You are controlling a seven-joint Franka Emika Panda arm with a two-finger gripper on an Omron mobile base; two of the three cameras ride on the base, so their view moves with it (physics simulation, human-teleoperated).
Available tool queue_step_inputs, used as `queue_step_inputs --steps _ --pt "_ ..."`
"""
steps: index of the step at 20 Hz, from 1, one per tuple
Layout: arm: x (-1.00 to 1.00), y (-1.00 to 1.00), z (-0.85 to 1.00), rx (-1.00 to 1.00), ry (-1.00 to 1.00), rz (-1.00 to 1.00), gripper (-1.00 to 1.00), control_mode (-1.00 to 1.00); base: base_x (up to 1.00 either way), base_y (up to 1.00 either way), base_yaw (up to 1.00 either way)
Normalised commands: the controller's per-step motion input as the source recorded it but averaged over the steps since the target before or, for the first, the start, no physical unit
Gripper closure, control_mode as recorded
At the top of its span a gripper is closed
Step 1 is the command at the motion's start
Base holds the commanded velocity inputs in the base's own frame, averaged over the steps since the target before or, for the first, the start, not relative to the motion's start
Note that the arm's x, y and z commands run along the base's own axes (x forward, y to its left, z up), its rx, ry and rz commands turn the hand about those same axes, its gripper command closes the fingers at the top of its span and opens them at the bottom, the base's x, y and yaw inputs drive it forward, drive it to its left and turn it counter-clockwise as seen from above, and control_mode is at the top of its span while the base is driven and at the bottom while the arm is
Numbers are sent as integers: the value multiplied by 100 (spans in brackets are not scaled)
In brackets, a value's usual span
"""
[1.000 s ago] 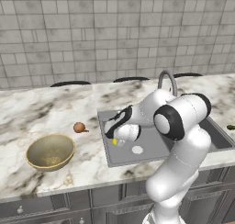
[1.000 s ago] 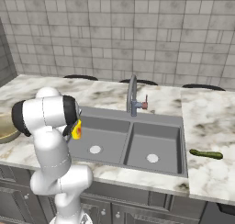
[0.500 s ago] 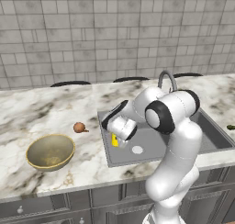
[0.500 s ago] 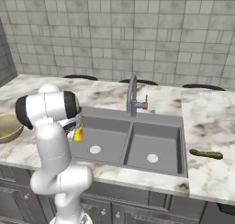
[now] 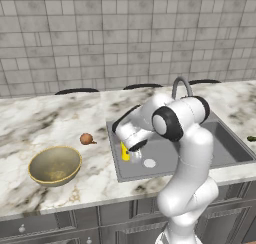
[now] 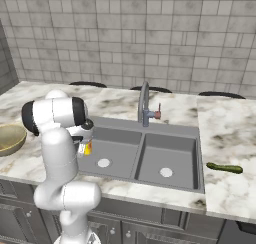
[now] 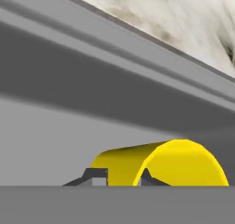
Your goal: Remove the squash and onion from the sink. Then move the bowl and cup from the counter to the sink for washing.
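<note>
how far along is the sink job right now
Done: squash and onion lie on the counter, out of the sink. In hand: the gripper holds the cup low inside the left basin. Left: release it, then bring the bowl from the counter.

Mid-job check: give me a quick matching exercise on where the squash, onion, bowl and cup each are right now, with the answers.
Things:
1. squash
2. onion
3. bowl
4. cup

Places:
A. held in the shut claw, down in the left basin of the sink
B. on the counter to the right of the sink
C. on the counter near the front edge, far left of the sink
D. on the counter between the bowl and the sink

Pairs: 1-B, 2-D, 3-C, 4-A
</note>
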Motion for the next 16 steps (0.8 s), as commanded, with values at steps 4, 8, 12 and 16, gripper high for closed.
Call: queue_step_inputs --steps 4,8,12,16 --pt "15 0 -12 0 -5 6 100 -100 0 0 0" --pt "15 0 -12 0 -3 5 100 -100 0 0 0" --pt "17 0 -13 0 0 4 100 -100 0 0 0" --pt "19 0 -11 0 0 3 100 -100 0 0 0"
